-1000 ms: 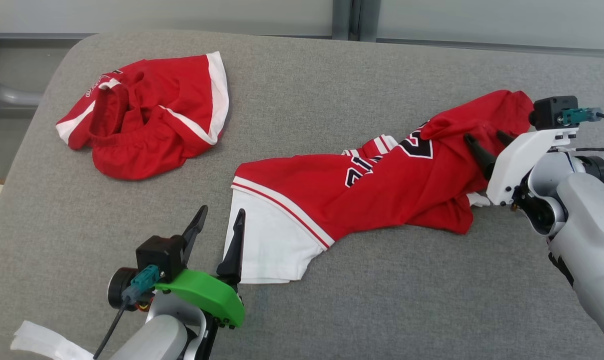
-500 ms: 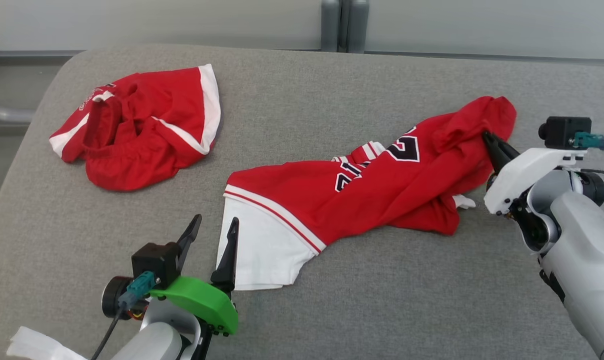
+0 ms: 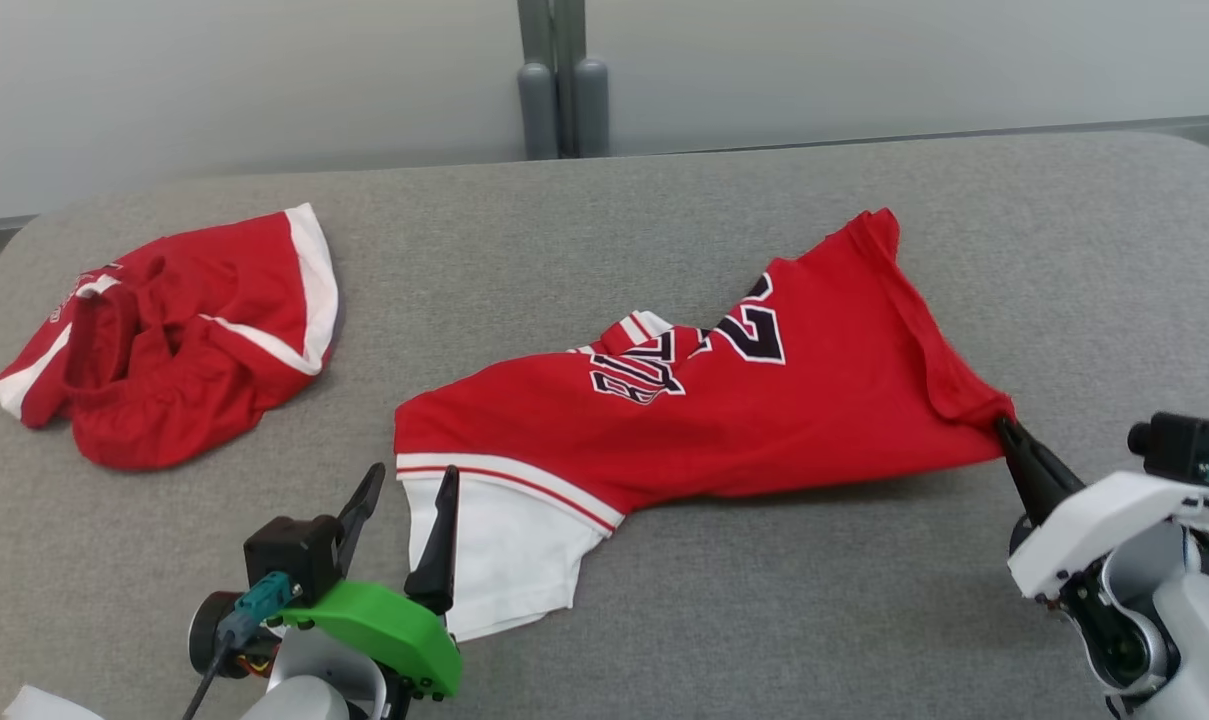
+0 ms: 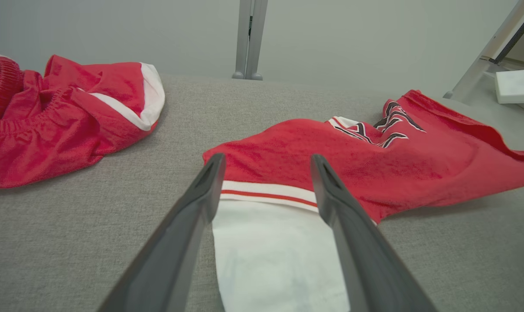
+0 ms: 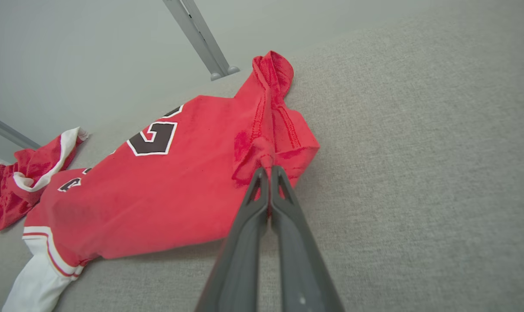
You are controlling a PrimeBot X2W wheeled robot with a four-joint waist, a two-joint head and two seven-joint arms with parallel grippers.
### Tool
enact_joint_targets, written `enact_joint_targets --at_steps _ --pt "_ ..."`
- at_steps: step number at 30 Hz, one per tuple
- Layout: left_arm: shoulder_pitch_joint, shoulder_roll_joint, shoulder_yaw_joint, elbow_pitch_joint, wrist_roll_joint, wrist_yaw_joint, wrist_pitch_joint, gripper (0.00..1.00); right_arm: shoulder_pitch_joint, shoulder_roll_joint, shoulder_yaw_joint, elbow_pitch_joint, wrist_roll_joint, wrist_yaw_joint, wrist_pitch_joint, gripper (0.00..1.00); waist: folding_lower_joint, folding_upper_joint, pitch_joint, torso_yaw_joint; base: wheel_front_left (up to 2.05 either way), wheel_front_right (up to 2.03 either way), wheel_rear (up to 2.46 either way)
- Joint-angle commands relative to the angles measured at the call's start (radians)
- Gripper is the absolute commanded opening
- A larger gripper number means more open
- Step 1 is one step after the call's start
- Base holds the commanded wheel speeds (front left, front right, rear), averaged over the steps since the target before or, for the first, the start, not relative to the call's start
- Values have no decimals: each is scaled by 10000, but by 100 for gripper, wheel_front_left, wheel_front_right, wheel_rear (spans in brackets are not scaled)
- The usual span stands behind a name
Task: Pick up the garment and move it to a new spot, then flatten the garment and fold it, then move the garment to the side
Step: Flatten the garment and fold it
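The garment [image 3: 724, 410] is a red jersey with black-and-white lettering and a white hem, stretched across the grey table [image 3: 764, 620]. My right gripper [image 3: 1004, 428] is shut on the jersey's right edge, and the cloth bunches at its tips [image 5: 268, 167], lifted a little off the table. My left gripper [image 3: 409, 480] stands open at the lower left, its fingers straddling the white hem's left edge [image 4: 262, 242] without pinching it. In the left wrist view the jersey [image 4: 374, 160] runs off to the right.
A second red garment with white trim [image 3: 164, 330] lies crumpled at the table's far left [image 4: 49, 117]. A grey post [image 3: 559, 90] stands behind the table's back edge. A white scrap [image 3: 44, 705] sits at the bottom left corner.
My right gripper shut on the jersey's right edge and pulled it right and toward me, stretching out the bunched cloth. The head camera has shifted. The left gripper stays open by the hem.
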State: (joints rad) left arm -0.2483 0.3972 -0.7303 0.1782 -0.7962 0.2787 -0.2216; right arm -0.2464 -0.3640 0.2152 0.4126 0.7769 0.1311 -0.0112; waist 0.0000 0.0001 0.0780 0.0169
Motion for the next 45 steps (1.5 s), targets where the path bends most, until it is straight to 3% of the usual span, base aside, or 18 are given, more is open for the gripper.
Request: enact_joint_targets --at_steps 1,11,12,13,14,23,37,45 --pt "157 97 52 5 -12 53 -51 100 466 79 -284 -389 -193 -7 165 0 0 -1 -167 -418 0 0 0" --pt "253 228 189 -25 -107 102 -109 100 3677 1715 -2601 -3957 -1501 -7 2412 0 0 -1 53 -950 0 0 0" --pt "249 230 177 -22 -109 98 -95 100 3811 1837 -2751 -4123 -1667 -7 2566 32 0 -1 77 -976 0 0 0" --pt "236 231 168 -13 -109 85 -79 100 3901 1985 -2904 -4225 -1804 -7 2677 75 0 -1 96 -991 0 0 0" --pt "218 231 161 -3 -113 69 -67 100 3988 2157 -3106 -4293 -2036 -7 2785 100 0 -1 116 -1007 0 0 0" --pt "185 352 280 -53 -93 130 -136 100 3932 2742 -4863 -4503 -3793 -5 2253 100 0 -1 60 -853 0 0 0" --pt "750 125 1365 -892 376 100 -437 100 3005 2702 -3837 -5399 -4616 -7 -1553 100 0 -1 -867 -527 0 0 0" --pt "1477 -162 2580 -1245 811 -389 -438 100 3620 2264 -3613 -4917 -4898 -5 -2243 100 0 -1 -1122 -382 0 0 0"
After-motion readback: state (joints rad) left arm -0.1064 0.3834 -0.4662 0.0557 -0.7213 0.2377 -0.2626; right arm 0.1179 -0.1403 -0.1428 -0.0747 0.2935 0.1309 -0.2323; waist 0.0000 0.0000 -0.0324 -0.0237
